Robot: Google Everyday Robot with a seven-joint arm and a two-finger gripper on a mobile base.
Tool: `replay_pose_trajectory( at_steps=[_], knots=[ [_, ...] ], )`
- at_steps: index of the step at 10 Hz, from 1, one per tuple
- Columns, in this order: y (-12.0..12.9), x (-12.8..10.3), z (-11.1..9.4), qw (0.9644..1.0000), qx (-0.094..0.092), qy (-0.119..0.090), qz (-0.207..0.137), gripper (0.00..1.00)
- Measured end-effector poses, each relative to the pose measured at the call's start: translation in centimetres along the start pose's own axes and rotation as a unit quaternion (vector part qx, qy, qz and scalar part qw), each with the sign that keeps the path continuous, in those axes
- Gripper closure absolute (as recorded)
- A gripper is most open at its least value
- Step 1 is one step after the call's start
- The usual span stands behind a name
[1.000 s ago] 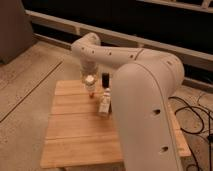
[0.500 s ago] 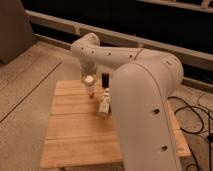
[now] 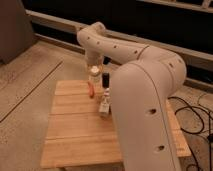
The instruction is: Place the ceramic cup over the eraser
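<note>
The low slatted table of pale wood [image 3: 75,135] is the landmark here; it stands on a speckled grey floor [image 3: 25,85] that spreads out to the table's left.

Over the table's far edge, left of its middle, a small orange-red object [image 3: 91,90] lies on the boards. Directly above it hangs the gripper [image 3: 94,70], pointing straight down from the wrist. Its fingers are drawn in narrow and appear to pinch the small cream-white glossy ceramic cup [image 3: 94,76] between them. The ceramic cup sits at the fingertips, its body showing just below them, lifted off the table top and hanging over the orange-red object without resting on the wood.

Just right of the ceramic cup, also near the table's far edge, a small dark upright block [image 3: 105,79] stands on the boards. Nearer the table's middle, a small white bottle-shaped thing [image 3: 104,106] stands on the wood.

The bulky white robot arm [image 3: 145,105] fills the table's right half, curving up from the near right and back over the far edge to the wrist. Right of the table, dark cables [image 3: 192,115] trail across the floor.
</note>
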Motion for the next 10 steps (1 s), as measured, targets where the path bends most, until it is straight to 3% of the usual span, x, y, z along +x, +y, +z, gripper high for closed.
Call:
replay_pose_trajectory(
  at_steps=[4,10],
  knots=[
    [-3.4,-3.2,-2.4,0.9991,-0.006,-0.022,0.035,0.88],
    [-8.3,-2.4,-0.1,0.9963,-0.011,0.004,0.085,0.88]
  ],
)
